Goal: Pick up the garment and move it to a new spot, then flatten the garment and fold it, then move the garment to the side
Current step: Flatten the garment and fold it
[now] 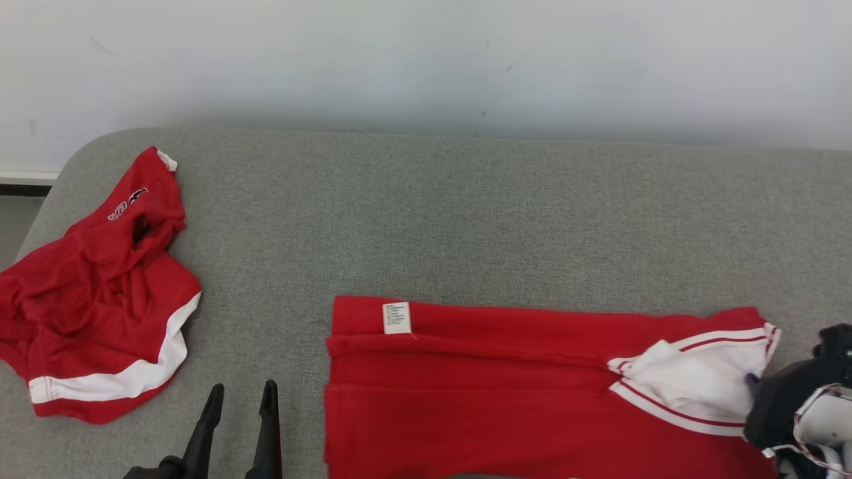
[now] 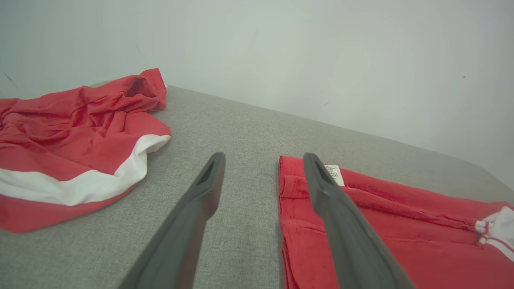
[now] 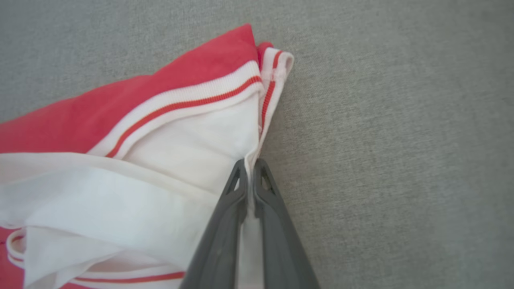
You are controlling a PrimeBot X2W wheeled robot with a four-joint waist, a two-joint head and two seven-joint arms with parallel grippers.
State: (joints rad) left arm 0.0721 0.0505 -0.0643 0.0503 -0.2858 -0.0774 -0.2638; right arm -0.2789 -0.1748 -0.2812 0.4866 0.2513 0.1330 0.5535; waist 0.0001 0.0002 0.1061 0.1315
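Observation:
The garment [image 1: 499, 386] is red with a white, red-striped collar. It lies spread flat on the grey padded surface at the lower right, with a white care label near its left edge. My right gripper [image 3: 251, 163] is shut on the white edge of the garment [image 3: 160, 120] by the collar. From the head it appears at the garment's right end [image 1: 755, 386]. My left gripper [image 1: 243, 389] stands open just left of the garment's left edge with nothing between its fingers. Seen from the left wrist, the left gripper [image 2: 263, 158] has its right finger over the edge of the garment [image 2: 381, 224].
A second red garment [image 1: 100, 293] with a white band lies crumpled at the far left of the grey surface [image 1: 466, 213], also visible from the left wrist [image 2: 72, 136]. A pale wall rises behind the surface's back edge. Bare grey fabric lies between and beyond the two garments.

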